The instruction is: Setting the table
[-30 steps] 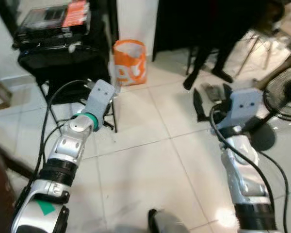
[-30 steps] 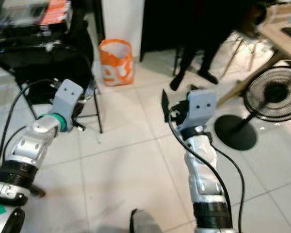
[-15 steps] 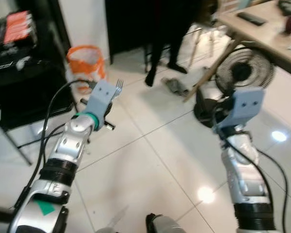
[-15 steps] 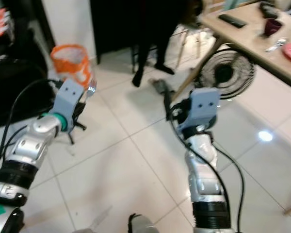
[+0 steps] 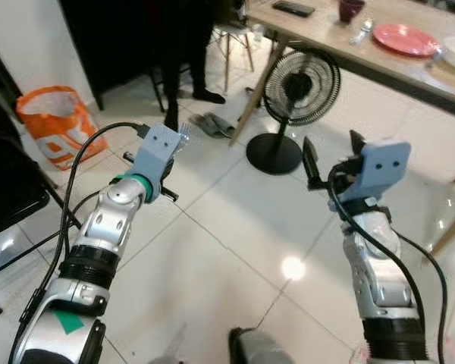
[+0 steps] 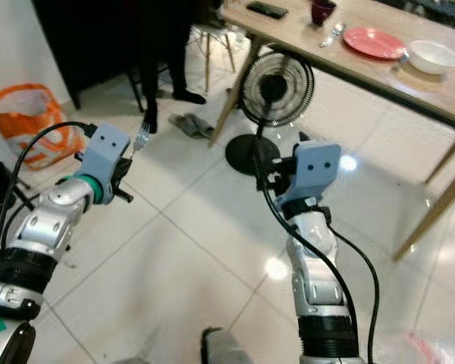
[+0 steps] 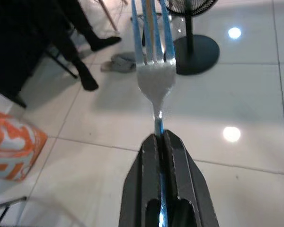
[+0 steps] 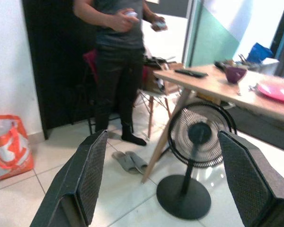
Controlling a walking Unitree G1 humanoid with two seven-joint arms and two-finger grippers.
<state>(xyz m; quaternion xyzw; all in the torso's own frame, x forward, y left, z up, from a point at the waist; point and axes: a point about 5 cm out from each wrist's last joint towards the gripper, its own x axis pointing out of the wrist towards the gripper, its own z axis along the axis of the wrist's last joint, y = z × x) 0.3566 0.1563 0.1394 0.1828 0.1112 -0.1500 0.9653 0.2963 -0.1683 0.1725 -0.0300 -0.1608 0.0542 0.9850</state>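
Ahead of the spread right tool [image 6: 277, 163] stands the wooden counter [image 6: 379, 72] with a pink plate [image 6: 373, 42] and white bowl [image 6: 434, 55]; a black fan [image 6: 273, 83] lies between and, probably standing, a person [image 8: 120, 47] is to the left. The left tool [image 7: 162, 142] pinches a fork [image 7: 154, 61], tines forward.

Head eyes look down; wrists share fan [image 8: 197, 142].
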